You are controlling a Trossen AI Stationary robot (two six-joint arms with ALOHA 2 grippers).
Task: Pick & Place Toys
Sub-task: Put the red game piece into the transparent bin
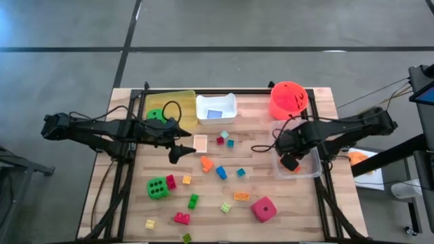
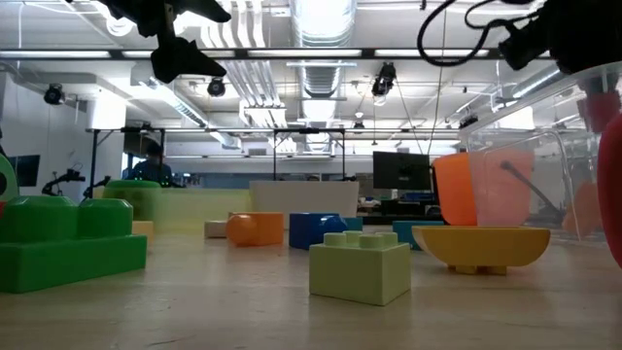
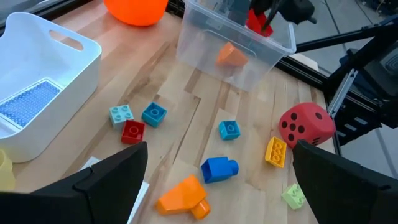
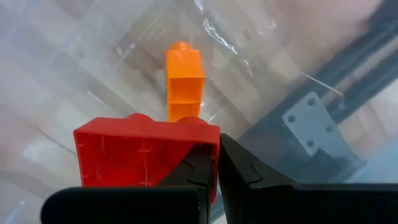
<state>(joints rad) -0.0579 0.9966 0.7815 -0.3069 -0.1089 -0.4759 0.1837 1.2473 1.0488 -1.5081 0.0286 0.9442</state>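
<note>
Small coloured bricks lie scattered on the wooden table [image 1: 305,203], with a green die [image 1: 158,188], a pink-red die [image 1: 264,209] and a flat card [image 1: 201,143]. Another green die [image 1: 157,115] sits in the yellow tray [image 1: 183,102]. My right gripper [image 1: 290,161] hangs over the clear tray [image 1: 308,163], shut on a red brick [image 4: 143,155]. An orange brick [image 4: 185,81] lies on the tray's floor below. My left gripper [image 3: 217,149] stands open above the table's middle, just left of the card, holding nothing. My right gripper pinches the red brick at one end [image 4: 208,152] between its two fingers. The fingers [image 4: 242,171] come from above, pointing down. The brick is lifted clear over the inside of the clear tray, above the orange brick, with its studs turned sideways.
A white tray [image 1: 215,108] with a blue plate in it stands at the far middle. The round orange-red bucket [image 1: 288,99] stands at the far right, just behind the clear tray. Loose bricks cover the near half of the table.
</note>
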